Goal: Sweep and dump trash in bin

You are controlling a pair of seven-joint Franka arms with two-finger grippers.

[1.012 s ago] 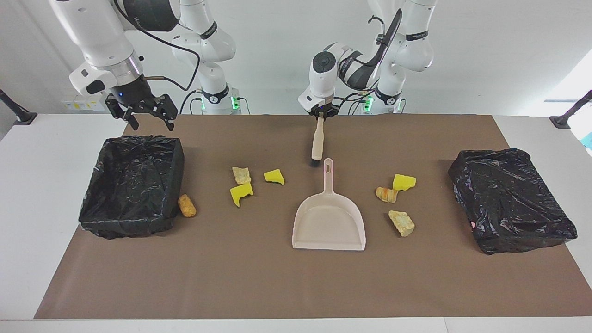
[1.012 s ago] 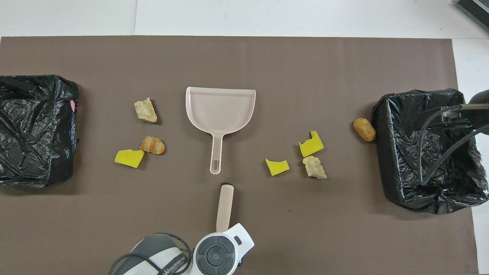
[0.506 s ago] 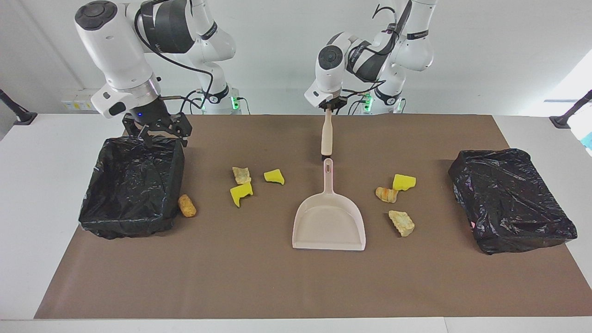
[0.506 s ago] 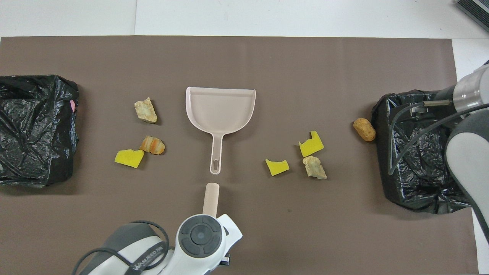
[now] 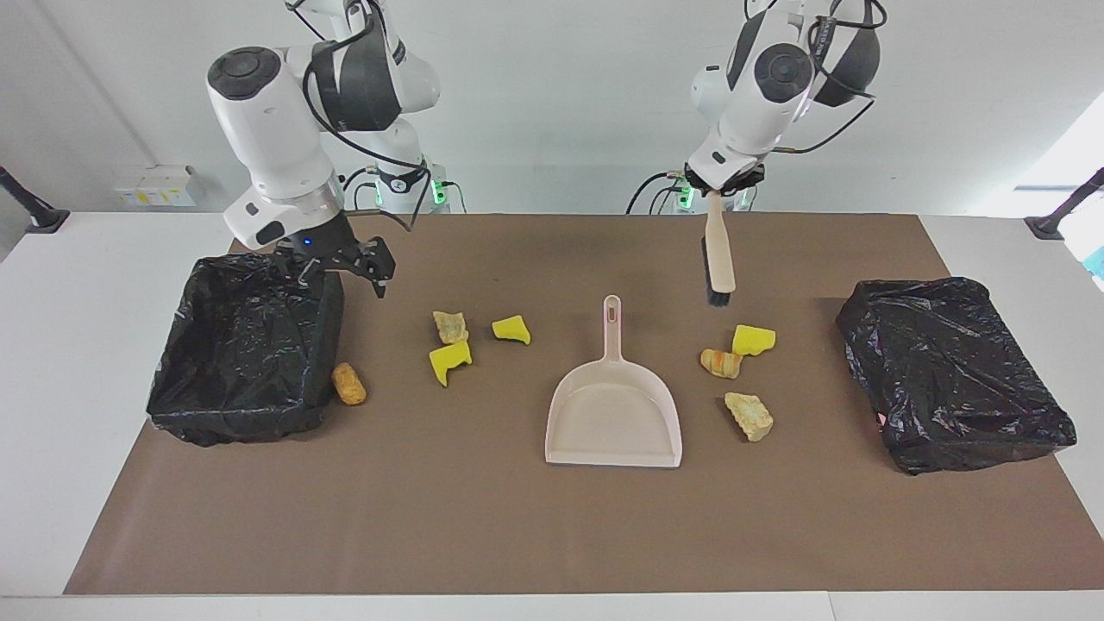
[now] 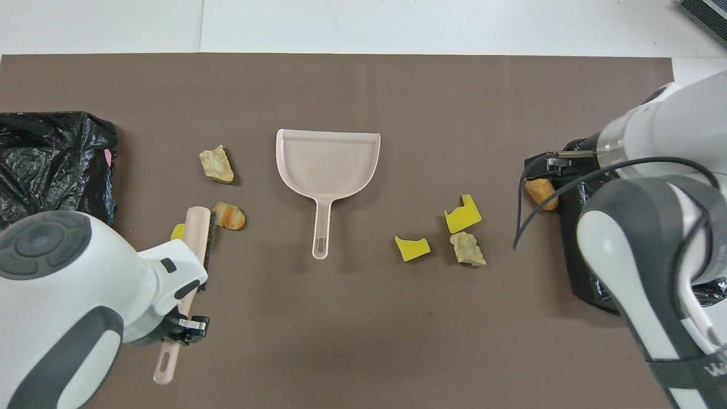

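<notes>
My left gripper (image 5: 723, 183) is shut on the handle of a beige brush (image 5: 718, 254). The brush hangs bristles down over the trash near the left arm's end: a yellow chunk (image 5: 753, 339), an orange lump (image 5: 720, 363) and a tan lump (image 5: 749, 416). In the overhead view the brush (image 6: 196, 233) covers part of the yellow chunk (image 6: 177, 232). The beige dustpan (image 5: 612, 414) lies mid-table, handle toward the robots. More trash (image 5: 449, 362) lies beside it toward the right arm's end, and one orange lump (image 5: 349, 384) touches the open bin (image 5: 246, 345). My right gripper (image 5: 341, 269) is open over that bin's corner.
A second bin (image 5: 953, 371), wrapped in a black bag, stands at the left arm's end of the brown mat. In the overhead view the right arm hides most of the open bin (image 6: 579, 272). The mat's edge farthest from the robots borders white table.
The left arm has carried the brush from above the dustpan's handle to over the trash near its own end. The right gripper has moved over the open bin's corner, toward the middle.
</notes>
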